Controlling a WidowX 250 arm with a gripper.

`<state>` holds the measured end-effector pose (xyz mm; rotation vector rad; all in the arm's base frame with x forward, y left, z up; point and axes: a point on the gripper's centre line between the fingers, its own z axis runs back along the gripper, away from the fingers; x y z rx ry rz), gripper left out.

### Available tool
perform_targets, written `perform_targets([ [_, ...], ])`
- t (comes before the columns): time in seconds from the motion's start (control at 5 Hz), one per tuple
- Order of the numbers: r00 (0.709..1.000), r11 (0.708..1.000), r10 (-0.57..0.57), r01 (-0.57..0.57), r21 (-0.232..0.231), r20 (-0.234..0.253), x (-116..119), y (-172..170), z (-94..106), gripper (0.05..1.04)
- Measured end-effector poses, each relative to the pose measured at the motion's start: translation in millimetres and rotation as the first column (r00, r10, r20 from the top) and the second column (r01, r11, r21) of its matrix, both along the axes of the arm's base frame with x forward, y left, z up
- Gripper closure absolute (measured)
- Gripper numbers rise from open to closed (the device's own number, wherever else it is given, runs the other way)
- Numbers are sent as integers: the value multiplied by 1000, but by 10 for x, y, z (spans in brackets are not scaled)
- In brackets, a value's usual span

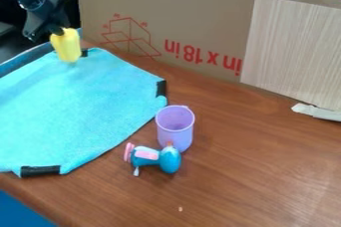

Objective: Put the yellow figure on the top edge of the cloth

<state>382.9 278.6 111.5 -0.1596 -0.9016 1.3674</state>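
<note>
Blue surface (20, 212): one, at the lower left corner, beyond the table's edge.

Cloth (73, 106): one, turquoise, spread across the left part of the table, with angled corners.

Black tape: three pieces. The first (40, 171) is on the cloth's near edge, toward the lower left.

Gripper (59, 31): one, black, hanging from the arm at the upper left, above the cloth's top edge; its tips are pinching the upper end of the yellow figure.

Yellow figure (66, 47): one, roughly upright with a slight tilt, at the cloth's top edge, close to the second piece of tape (84, 52). Cannot tell whether its lower end touches the cloth.

Toy (154, 158): one, blue and pink, lying on its side right of the cloth; pink disc to the left, rounded blue end to the right.

Third piece of tape (161, 88): upright at the cloth's right corner.

Cup (175, 130): one, purple, standing mouth up just behind the toy. Contact between the two cannot be told.

Cardboard (200, 7): one large brown sheet, standing along the back, with red printing.

Table (250, 171): brown wood.

Panel (293, 47): one, pale wood grain, against the cardboard at right.

Strip (318, 112): one, white, at the panel's foot.
</note>
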Motion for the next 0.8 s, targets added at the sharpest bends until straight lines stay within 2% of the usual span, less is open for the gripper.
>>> perform_targets([
  [0.4,1000,997,-7,7,-78,-8,10,-87,-22,204],
  [0.6,1000,994,0,2,-105,26,34,-117,160,83],
  [0.8,998,989,-3,13,-145,68,74,-200,389,83],
])
